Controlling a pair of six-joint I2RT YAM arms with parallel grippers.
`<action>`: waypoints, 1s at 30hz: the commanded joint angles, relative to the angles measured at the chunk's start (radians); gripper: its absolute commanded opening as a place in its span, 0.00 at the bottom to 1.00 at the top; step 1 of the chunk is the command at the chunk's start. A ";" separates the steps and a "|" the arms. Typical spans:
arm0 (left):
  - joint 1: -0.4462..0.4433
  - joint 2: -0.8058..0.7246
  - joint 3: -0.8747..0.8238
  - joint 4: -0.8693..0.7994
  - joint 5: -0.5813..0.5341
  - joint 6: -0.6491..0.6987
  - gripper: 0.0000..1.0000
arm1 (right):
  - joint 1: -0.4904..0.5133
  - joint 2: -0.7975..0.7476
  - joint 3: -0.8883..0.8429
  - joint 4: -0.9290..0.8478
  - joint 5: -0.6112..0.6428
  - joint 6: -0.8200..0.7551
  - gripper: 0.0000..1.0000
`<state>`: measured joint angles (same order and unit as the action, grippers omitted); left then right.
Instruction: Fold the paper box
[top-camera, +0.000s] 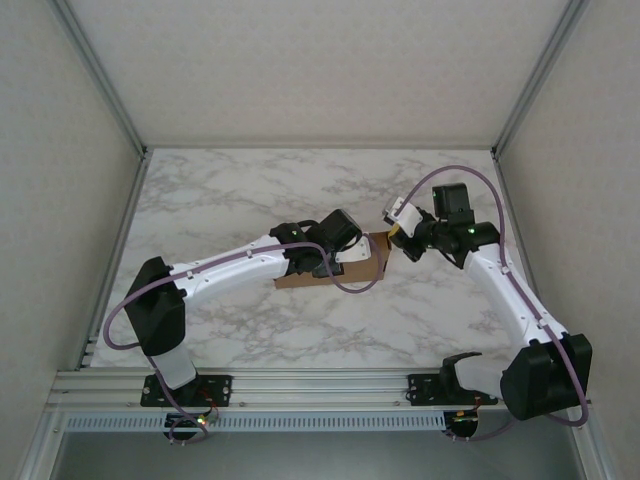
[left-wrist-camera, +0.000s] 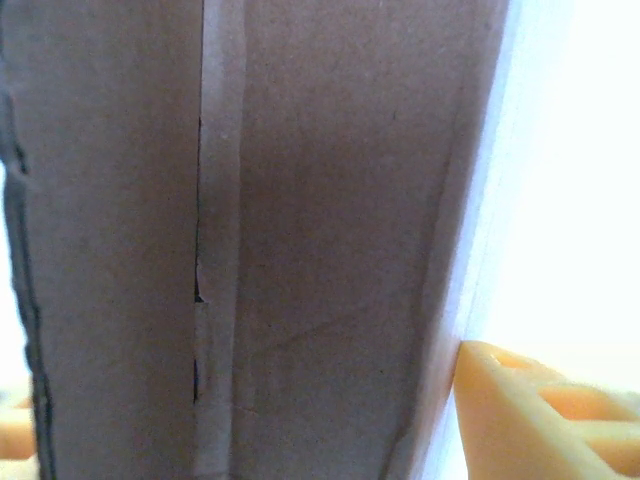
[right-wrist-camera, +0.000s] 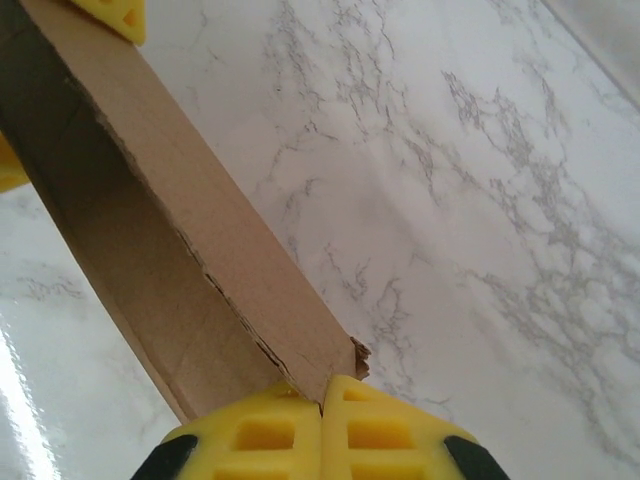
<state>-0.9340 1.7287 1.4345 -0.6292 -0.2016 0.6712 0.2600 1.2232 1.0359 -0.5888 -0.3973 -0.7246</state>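
Note:
The paper box (top-camera: 300, 282) is a brown cardboard shape held up over the middle of the marble table. My left gripper (top-camera: 343, 255) reaches down over it. In the left wrist view the box's cardboard wall (left-wrist-camera: 330, 250) spans the whole gap between the orange fingertips (left-wrist-camera: 500, 400), which press its sides. My right gripper (top-camera: 394, 234) is at the box's right end. Its yellow fingertips (right-wrist-camera: 250, 435) are shut together on the torn top edge of a box wall (right-wrist-camera: 150, 200). The left gripper's fingers (right-wrist-camera: 112, 14) flank the box further along in the right wrist view.
White marble tabletop (top-camera: 250, 190) lies open behind and in front of the box. Metal frame posts (top-camera: 120, 230) and pale walls bound the table left, right and back. A rail (top-camera: 300, 385) with both arm bases runs along the near edge.

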 joint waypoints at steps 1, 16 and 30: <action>0.013 -0.002 0.020 -0.002 -0.002 -0.034 0.68 | 0.019 0.000 0.040 -0.021 -0.044 0.149 0.04; 0.015 0.045 0.060 -0.017 -0.027 -0.053 0.69 | 0.103 0.179 0.249 -0.210 0.175 0.702 0.00; 0.026 0.045 0.053 -0.006 -0.072 -0.062 0.71 | 0.108 0.309 0.423 -0.402 0.177 0.957 0.00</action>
<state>-0.9188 1.7599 1.4647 -0.6331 -0.2264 0.6331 0.3645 1.5185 1.4288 -0.8967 -0.1970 0.1516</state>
